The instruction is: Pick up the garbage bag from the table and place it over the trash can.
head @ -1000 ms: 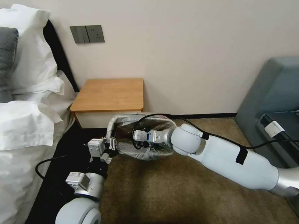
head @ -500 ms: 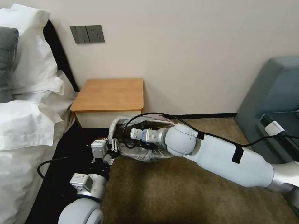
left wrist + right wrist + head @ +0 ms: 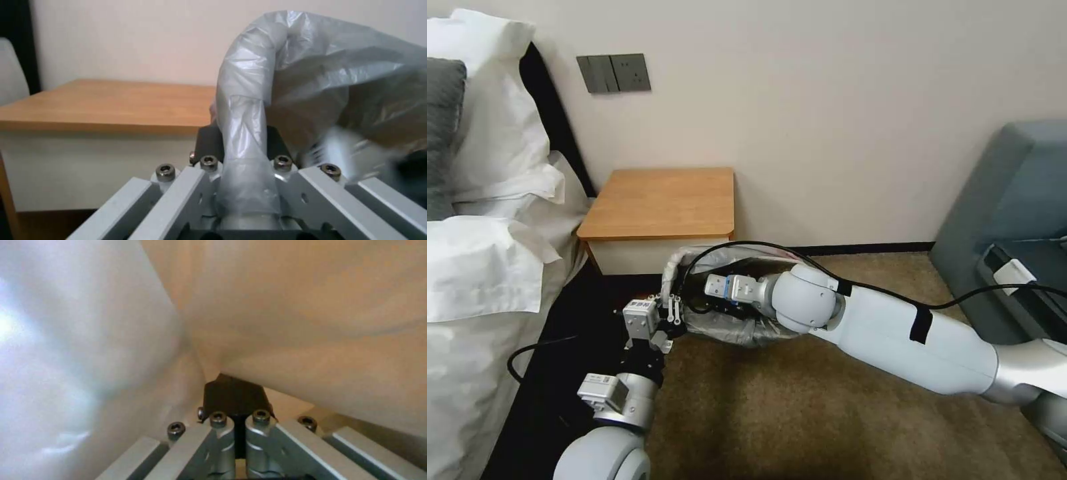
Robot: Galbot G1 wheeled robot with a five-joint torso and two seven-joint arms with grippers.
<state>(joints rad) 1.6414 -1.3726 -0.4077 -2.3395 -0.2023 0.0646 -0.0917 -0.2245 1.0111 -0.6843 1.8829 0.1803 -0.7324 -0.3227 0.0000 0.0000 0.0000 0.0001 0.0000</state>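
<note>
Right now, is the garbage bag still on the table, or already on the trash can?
On the can: the garbage bag wraps the bin's rim beside the bare table. The left gripper pinches its rolled edge.

Bedroom: bed with white pillows [image 3: 487,267], nightstand [image 3: 660,203], carpet [image 3: 800,413], wall switches [image 3: 614,73].

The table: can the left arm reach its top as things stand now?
Probably not freely: the left gripper is shut on the garbage bag, beside the table, so it is tied to the bag.

One bag [image 3: 730,328] — one table [image 3: 660,203]
</note>
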